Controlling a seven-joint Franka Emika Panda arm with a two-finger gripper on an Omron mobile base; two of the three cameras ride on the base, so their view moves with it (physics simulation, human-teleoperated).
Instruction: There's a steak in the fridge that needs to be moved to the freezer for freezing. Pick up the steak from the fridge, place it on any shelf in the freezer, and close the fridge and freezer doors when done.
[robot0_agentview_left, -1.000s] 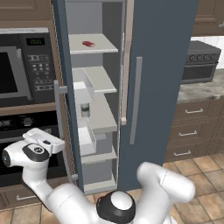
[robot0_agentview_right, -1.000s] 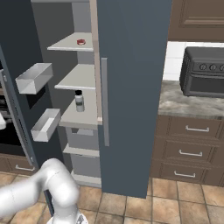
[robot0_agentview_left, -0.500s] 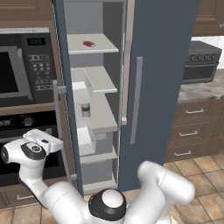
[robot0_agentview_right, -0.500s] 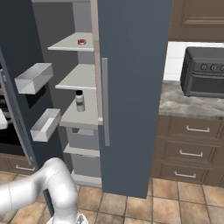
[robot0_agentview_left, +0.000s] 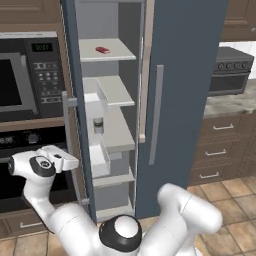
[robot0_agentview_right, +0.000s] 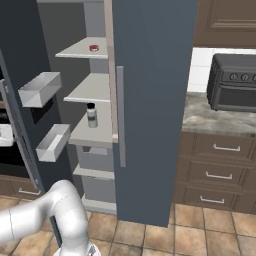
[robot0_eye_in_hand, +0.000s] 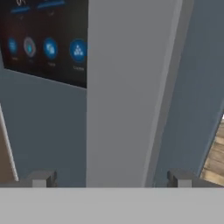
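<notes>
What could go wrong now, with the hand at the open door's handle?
The hand stands open around the grey handle, so a push could slip off it. The steak lies on the top shelf, far above the hand; reaching it may be awkward.

Steak (robot0_agentview_left: 102, 50) on the freezer's (robot0_agentview_left: 114, 90) top shelf, bottle (robot0_agentview_left: 98, 125) two shelves below, closed fridge (robot0_agentview_left: 185, 75) at right.

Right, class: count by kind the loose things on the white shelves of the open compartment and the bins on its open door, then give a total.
steak: 1
dark-capped bottle: 1
door bins: 2 (upper bin, lower bin)
Total: 4
</notes>
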